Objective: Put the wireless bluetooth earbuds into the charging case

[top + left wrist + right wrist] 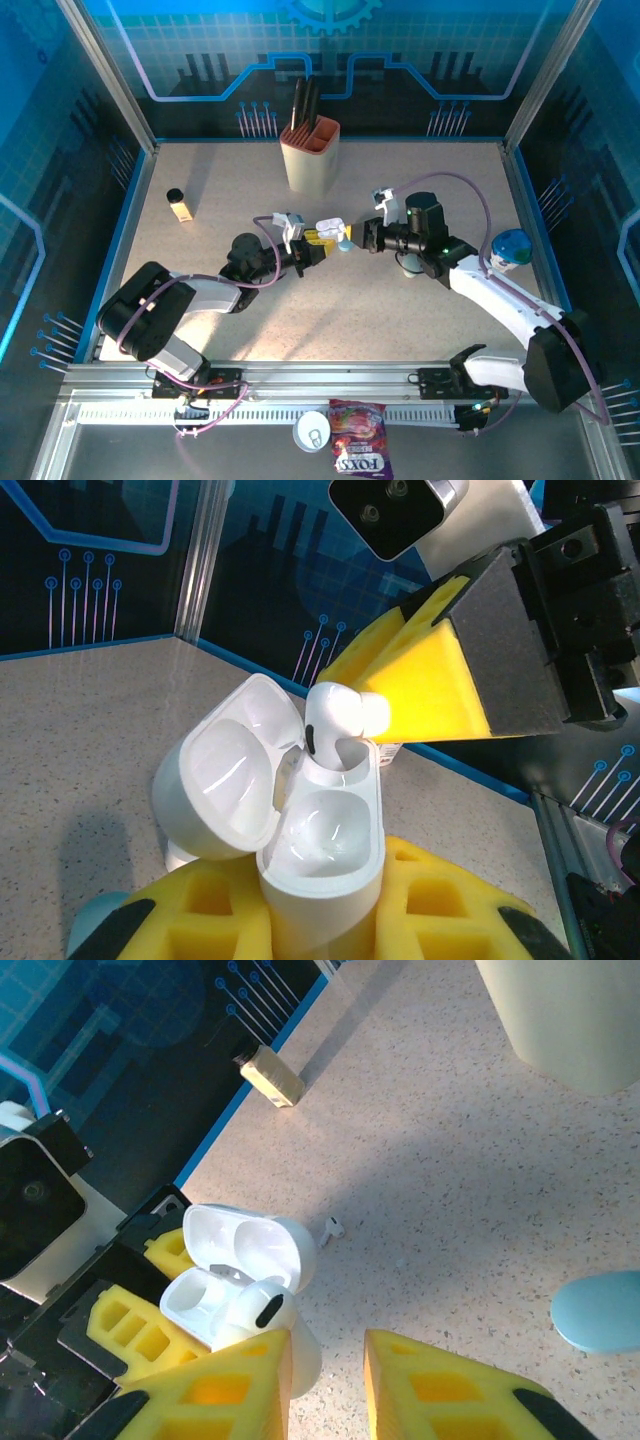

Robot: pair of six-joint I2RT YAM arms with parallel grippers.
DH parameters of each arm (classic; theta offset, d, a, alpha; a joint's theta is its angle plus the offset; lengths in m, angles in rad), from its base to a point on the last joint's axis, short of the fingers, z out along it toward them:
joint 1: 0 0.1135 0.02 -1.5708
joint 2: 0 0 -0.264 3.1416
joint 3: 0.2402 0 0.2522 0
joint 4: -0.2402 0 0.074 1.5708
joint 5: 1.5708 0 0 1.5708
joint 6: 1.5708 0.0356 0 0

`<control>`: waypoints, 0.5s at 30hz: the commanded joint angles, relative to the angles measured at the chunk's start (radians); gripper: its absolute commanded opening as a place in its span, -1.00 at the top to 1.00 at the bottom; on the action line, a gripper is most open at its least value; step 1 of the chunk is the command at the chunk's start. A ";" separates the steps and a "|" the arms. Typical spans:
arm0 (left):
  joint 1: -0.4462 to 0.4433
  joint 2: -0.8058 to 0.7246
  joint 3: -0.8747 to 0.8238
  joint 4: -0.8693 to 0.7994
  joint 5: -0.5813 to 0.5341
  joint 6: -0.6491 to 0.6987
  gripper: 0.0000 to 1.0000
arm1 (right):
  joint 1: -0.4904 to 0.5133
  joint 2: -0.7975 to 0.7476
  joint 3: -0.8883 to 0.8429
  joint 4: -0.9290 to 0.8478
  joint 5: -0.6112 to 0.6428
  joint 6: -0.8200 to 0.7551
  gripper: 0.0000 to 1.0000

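At the near edge of the worktop (330, 310), a sweets bag (362, 455) lies outside the rail, and the 2 arms reach inward from their bases to meet at the middle.

The left claw (322, 243) is clamped on the white charging case (320, 840), gripping its lower body between yellow fingers. This probably leaves the hinged lid free to fall back and the 2 sockets facing up. The case is held tilted toward the other arm, which likely offers the sockets to it.

1 white earbud (335, 715) stands in the far socket with its rounded head above the rim. It looks only partly seated.

The right claw (328, 1360) sits just above and beside that earbud. Its yellow fingers are apart with nothing between them, and 1 fingertip is close against the earbud's head. I judge it is placed to press the earbud home, not to carry it.

The near socket is empty. A second earbud (333, 1227) lies loose on the worktop just beyond the case, apart from both claws. A pale teal pebble-shaped case (600, 1310) rests near the right claw.

Farther back stand a small dark-capped bottle (180, 205) on the left, a blue-lidded jar (511, 248) on the right, and a beige holder (311, 150) with dark handles at the far centre.
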 commanded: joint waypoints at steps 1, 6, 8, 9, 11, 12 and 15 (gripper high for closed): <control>-0.006 0.013 0.007 0.034 0.021 0.009 0.84 | 0.015 -0.002 0.031 -0.026 -0.009 -0.025 0.45; -0.006 0.019 0.010 0.035 0.023 0.010 0.84 | 0.021 0.001 0.040 -0.034 -0.009 -0.031 0.42; -0.006 0.022 0.010 0.038 0.025 0.008 0.84 | 0.024 0.004 0.043 -0.034 -0.012 -0.031 0.41; -0.006 0.024 0.009 0.039 0.025 0.007 0.84 | 0.026 0.005 0.044 -0.034 -0.012 -0.033 0.41; -0.006 0.024 0.010 0.040 0.026 0.006 0.84 | 0.029 0.009 0.046 -0.034 -0.011 -0.035 0.39; -0.006 0.024 0.009 0.040 0.026 0.005 0.83 | 0.029 0.010 0.046 -0.035 -0.012 -0.035 0.38; -0.006 0.023 0.009 0.043 0.027 0.003 0.83 | 0.032 0.010 0.044 -0.037 -0.004 -0.038 0.34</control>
